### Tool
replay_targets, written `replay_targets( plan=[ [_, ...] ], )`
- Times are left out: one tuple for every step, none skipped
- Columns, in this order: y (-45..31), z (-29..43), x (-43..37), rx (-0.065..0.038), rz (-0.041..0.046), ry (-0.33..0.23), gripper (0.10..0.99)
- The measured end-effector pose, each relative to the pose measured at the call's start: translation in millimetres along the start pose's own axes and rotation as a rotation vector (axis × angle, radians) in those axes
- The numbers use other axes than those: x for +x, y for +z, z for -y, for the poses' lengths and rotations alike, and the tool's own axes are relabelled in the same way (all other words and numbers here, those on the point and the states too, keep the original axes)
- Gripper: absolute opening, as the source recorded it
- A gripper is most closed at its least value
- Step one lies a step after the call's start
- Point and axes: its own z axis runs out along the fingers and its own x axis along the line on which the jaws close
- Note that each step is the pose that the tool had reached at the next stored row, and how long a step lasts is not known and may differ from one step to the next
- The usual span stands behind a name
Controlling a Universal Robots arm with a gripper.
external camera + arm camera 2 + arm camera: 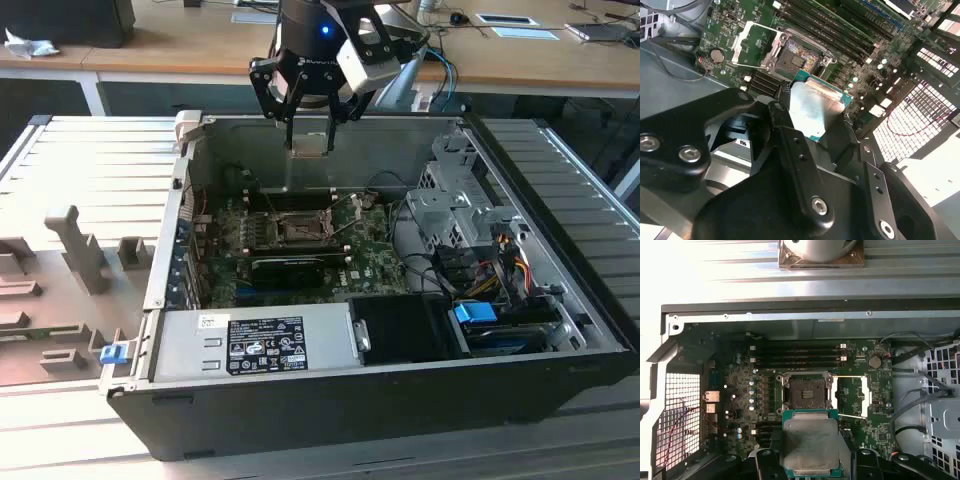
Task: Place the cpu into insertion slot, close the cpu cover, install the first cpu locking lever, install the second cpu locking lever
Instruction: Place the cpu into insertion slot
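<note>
gripper [310,135] pinching cpu [812,445], above computer case [300,405], insertion slot [805,392] uncovered, cpu cover [866,396] open

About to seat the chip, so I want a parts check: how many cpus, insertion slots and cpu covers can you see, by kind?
cpu: 1
insertion slot: 1
cpu cover: 1
Total: 3

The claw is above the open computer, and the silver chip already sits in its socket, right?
Not quite. The first wrist view shows the cpu held in the gripper, and the insertion slot is empty.
</note>
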Motion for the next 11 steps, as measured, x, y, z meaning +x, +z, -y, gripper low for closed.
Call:
replay_targets(
  plan=[
    [0.0,0.0,0.0,0.0,-0.0001,0.0,0.525],
    [0.0,0.0,0.0,0.0,0.0,0.001,0.525],
    [0.0,0.0,0.0,0.0,0.0002,0.002,0.525],
    [0.0,0.0,0.0,0.0,0.0003,0.004,0.525],
    [0.0,0.0,0.0,0.0,0.0003,0.004,0.525],
    [0.0,0.0,0.0,0.0,0.0004,0.005,0.525],
    [0.0,0.0,0.0,0.0,0.0005,0.006,0.525],
    [0.0,0.0,0.0,0.0,0.0006,0.007,0.525],
    [0.0,0.0,0.0,0.0,0.0007,0.008,0.525],
    [0.0,0.0,0.0,0.0,0.0007,0.008,0.525],
    [0.0,0.0,0.0,0.0,0.0007,0.009,0.525]
  ],
)
